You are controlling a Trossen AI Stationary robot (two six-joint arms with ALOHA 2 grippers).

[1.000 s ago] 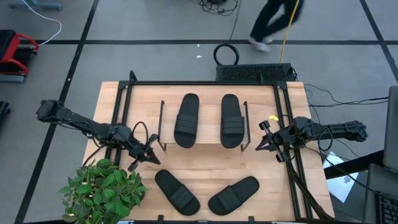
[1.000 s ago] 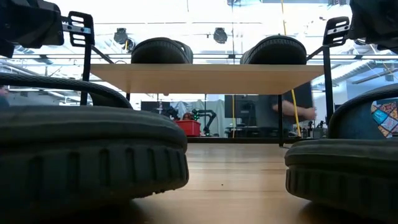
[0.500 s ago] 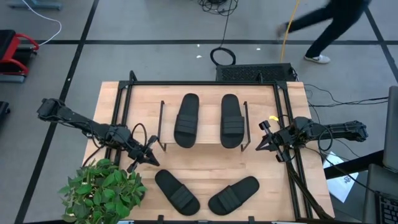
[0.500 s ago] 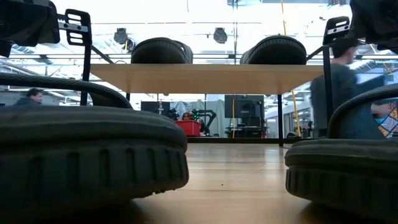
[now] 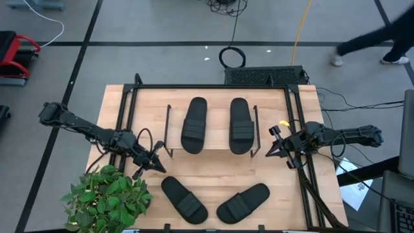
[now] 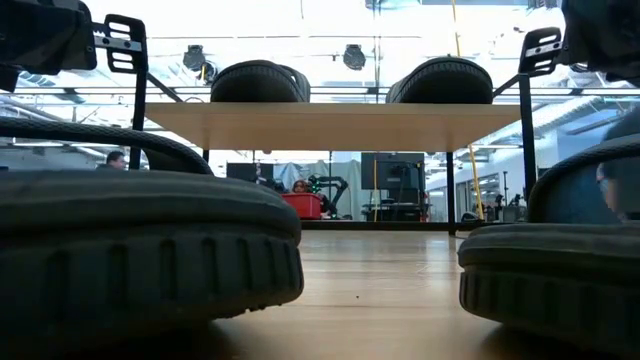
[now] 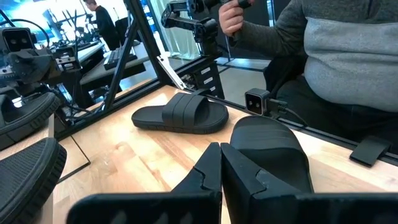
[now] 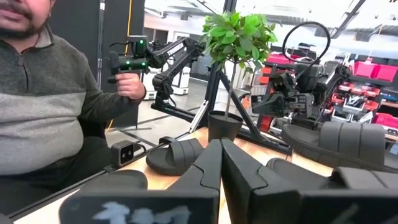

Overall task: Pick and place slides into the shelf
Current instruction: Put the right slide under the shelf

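Two black slides (image 5: pixel 194 125) (image 5: pixel 240 125) lie side by side, soles down, on the shelf's wooden top (image 5: pixel 217 133). In the low view they show above the board (image 6: pixel 330 125). Two more slides (image 5: pixel 184 199) (image 5: pixel 243 202) rest on the table near its front edge, toes angled toward each other. My left gripper (image 5: pixel 160 163) hovers shut left of the shelf, pointing at the near slides (image 7: pixel 180 115) (image 7: pixel 270 149). My right gripper (image 5: pixel 269 152) hovers shut right of the shelf. Neither holds anything.
A potted plant (image 5: pixel 107 197) stands at the table's near left corner. A black metal frame (image 5: pixel 213 86) surrounds the table. A seated person (image 7: pixel 336 56) is at the near side, holding a hand-held device (image 8: pixel 127 62). Another person (image 5: pixel 369 39) walks beyond the far edge.
Both arms and all the slides have kept still. The person walking on the floor beyond the table's far edge has moved toward the right.
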